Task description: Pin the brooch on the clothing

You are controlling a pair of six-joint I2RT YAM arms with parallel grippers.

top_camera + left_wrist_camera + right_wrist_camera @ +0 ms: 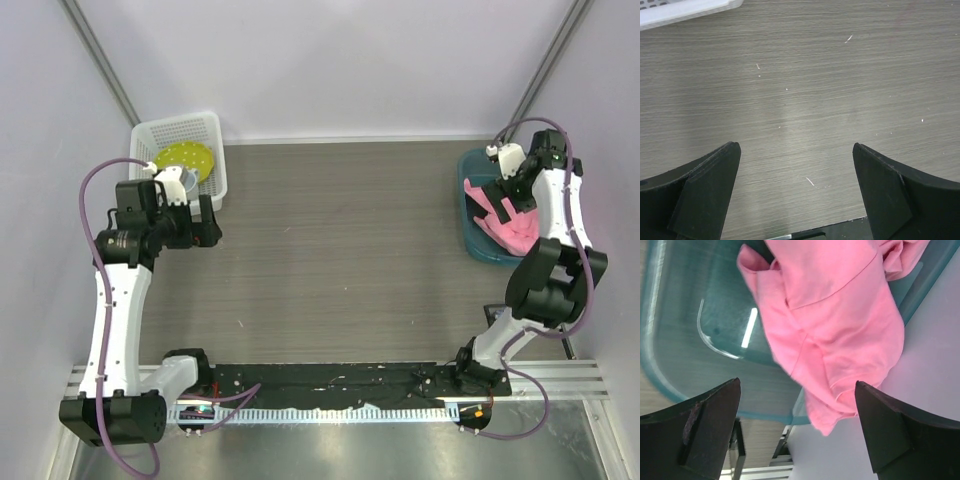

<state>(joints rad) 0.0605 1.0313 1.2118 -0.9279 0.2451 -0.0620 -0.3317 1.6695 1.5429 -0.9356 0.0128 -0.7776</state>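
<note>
Right gripper [796, 384], jaws wide apart and holding nothing, hangs over the pink clothing [840, 315] crumpled in the teal tray [685, 315] and lapping over its rim, while the left gripper [796, 145], equally spread, hovers well away from that tray above the wood-grain table [815, 90].

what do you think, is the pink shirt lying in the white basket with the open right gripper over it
Not quite. The pink shirt lies in the teal tray, not the white basket, as the right wrist view shows. The right gripper is indeed open over it.
</note>
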